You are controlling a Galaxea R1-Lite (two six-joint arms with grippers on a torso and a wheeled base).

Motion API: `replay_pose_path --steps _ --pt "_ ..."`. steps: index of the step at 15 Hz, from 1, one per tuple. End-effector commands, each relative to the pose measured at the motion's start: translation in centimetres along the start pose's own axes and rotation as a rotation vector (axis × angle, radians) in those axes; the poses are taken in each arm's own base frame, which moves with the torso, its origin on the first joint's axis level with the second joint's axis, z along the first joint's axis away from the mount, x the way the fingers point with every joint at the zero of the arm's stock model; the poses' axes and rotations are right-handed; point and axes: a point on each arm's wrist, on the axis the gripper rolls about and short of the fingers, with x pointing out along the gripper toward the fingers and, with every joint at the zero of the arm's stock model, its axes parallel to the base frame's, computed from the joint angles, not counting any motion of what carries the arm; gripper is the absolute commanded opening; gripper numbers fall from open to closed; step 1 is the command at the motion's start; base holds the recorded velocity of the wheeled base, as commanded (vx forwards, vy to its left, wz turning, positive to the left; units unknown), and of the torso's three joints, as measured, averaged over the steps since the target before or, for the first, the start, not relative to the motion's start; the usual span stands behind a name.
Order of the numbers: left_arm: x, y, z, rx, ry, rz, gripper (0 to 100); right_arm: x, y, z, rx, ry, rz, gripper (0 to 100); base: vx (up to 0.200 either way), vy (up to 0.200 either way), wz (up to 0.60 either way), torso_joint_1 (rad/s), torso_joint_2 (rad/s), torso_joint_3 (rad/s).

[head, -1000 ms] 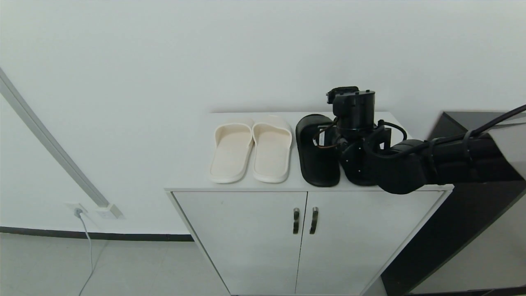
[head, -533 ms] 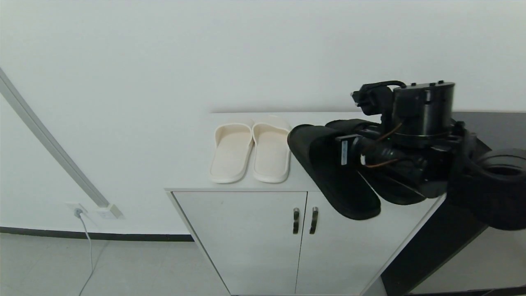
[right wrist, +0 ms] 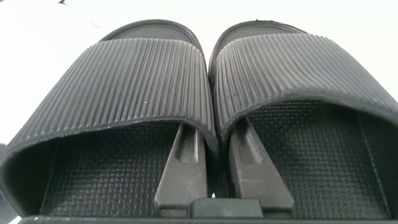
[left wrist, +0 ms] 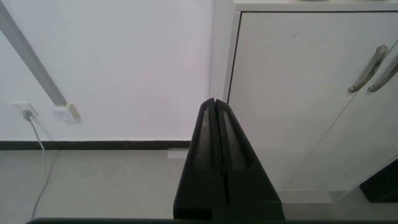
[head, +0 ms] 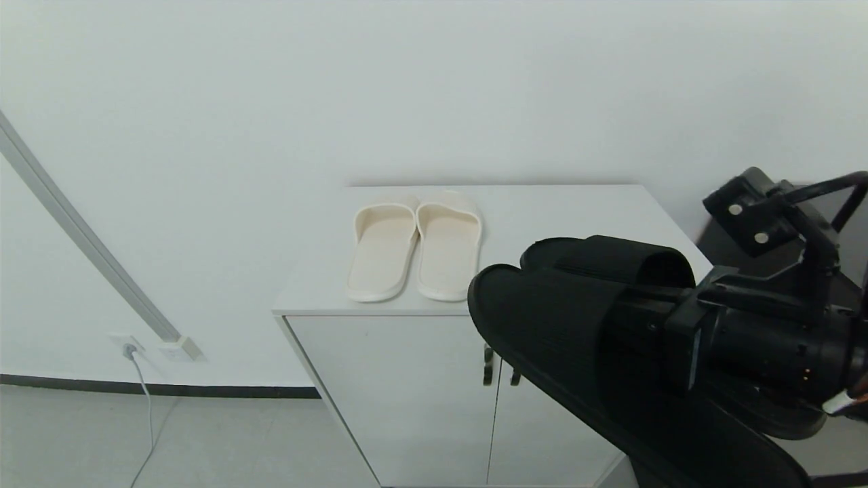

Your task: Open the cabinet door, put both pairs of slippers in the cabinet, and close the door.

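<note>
Black slippers (head: 563,318): light, soft ribbed foam, flexible, not slippery; best hold is where straps' inner walls meet. Right hand (right wrist: 214,130) clamped there, one finger under each strap. Pair in air, toes pointing 10 o'clock away from hand, at 5 o'clock of white slippers (head: 413,247) on cabinet top (head: 576,210). Doors (head: 407,393) closed. Left hand (left wrist: 214,106) fingers pressed together, empty

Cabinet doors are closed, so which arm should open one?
Left. The left end effector is empty and faces the closed cabinet doors, handles in sight; the right end effector is clamped on the black slippers.
</note>
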Motion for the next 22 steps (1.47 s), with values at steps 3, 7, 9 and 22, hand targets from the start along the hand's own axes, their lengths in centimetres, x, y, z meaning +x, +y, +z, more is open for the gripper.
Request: replay_pose_path --steps 3,7,9,22 --pt "0.0 0.0 0.0 -0.001 0.002 0.0 0 -1.4 0.1 -0.3 0.0 -0.009 0.042 0 0.0 0.0 0.0 0.0 0.0 0.0" --pt "0.0 0.0 0.0 -0.003 0.002 0.0 0 -1.5 0.1 -0.8 -0.003 0.003 0.044 0 -0.05 0.0 0.0 -0.001 0.0 0.001" --pt "0.0 0.0 0.0 -0.003 0.002 0.0 0 -1.4 0.1 -1.0 -0.003 0.012 0.044 0 -0.2 0.0 0.0 0.01 0.0 0.0" --pt "0.0 0.0 0.0 -0.003 0.0 0.0 0 -1.7 0.0 -2.2 -0.051 0.042 0.081 0 -0.046 0.0 0.0 0.0 0.0 0.001"
